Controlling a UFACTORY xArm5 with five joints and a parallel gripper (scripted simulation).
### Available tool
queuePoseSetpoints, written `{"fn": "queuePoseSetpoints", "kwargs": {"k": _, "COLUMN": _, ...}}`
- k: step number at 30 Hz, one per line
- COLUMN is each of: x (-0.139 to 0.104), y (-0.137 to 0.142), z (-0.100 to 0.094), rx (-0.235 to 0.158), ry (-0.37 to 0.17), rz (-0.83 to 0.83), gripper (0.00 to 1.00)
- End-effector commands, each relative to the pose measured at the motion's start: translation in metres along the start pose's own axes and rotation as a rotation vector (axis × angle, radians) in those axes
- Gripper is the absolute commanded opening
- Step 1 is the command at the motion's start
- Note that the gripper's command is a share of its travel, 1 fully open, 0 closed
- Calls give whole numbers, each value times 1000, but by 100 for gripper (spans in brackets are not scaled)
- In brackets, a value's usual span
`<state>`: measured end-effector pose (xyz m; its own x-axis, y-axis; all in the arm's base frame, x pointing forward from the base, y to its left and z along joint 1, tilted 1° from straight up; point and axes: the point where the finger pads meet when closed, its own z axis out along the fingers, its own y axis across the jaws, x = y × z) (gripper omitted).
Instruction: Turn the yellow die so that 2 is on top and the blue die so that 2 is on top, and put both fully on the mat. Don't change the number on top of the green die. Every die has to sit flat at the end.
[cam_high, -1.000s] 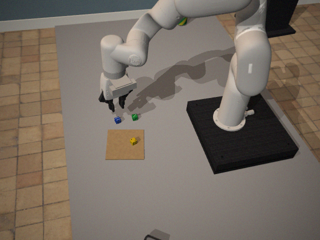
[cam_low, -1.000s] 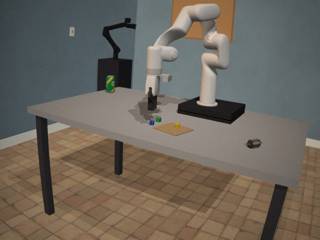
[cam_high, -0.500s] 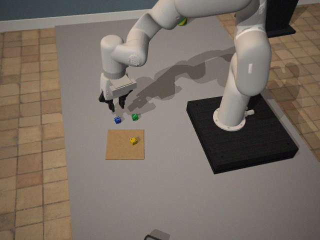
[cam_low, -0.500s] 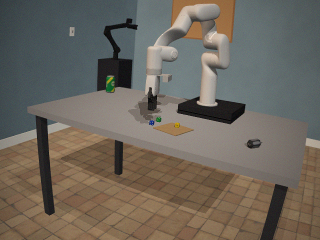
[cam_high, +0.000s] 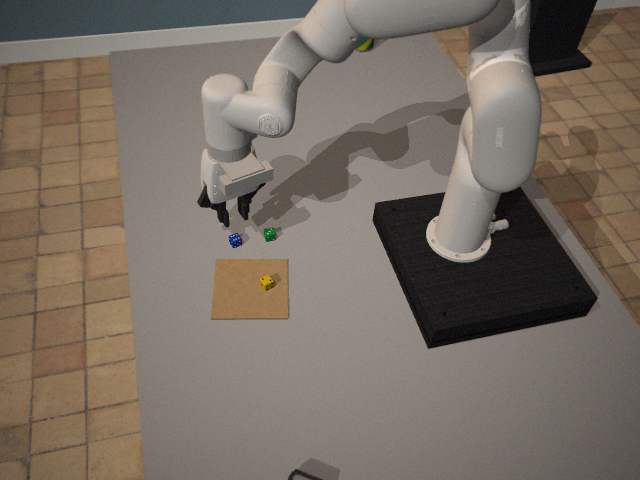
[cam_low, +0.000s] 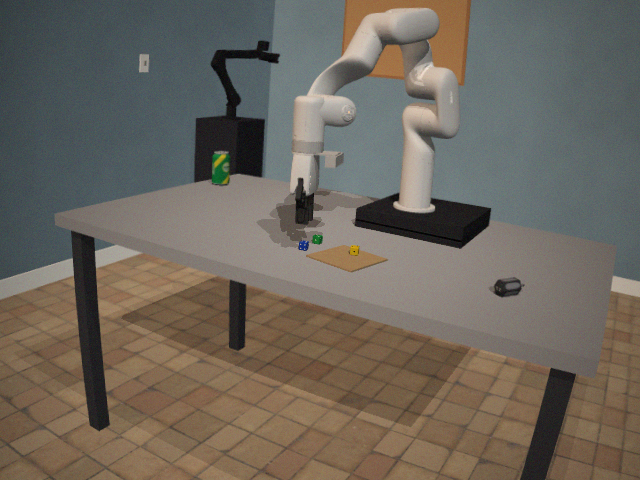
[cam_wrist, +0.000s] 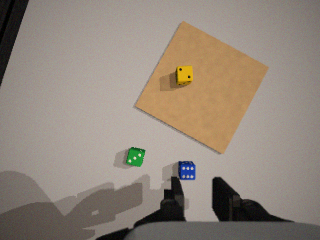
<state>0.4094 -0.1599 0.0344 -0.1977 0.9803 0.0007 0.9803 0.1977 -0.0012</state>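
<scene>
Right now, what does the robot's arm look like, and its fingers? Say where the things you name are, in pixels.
The arm (cam_high: 504, 134) (cam_low: 447, 103) is smooth, shiny white, with fat rounded tubes, a grey ring near the wrist and a round patterned cap on one joint. Its fingers (cam_high: 235, 221) (cam_low: 304, 221) are black and narrow.
</scene>
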Motion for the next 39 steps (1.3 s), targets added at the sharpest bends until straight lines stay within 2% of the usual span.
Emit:
{"fn": "queuePoseSetpoints", "kwargs": {"k": 1, "x": -1, "y": 1, "z": 4, "rx": -3, "ry": -2, "rz": 0, "gripper": 36}}
{"fn": "queuePoseSetpoints", "kwargs": {"k": 25, "x": -1, "y": 1, "z": 37, "rx": -3, "ry": -2, "rz": 0, "gripper": 36}}
{"fn": "queuePoseSetpoints", "kwargs": {"k": 39, "x": -1, "y": 1, "z": 43, "rx": -3, "ry": -2, "rz": 0, "gripper": 36}}
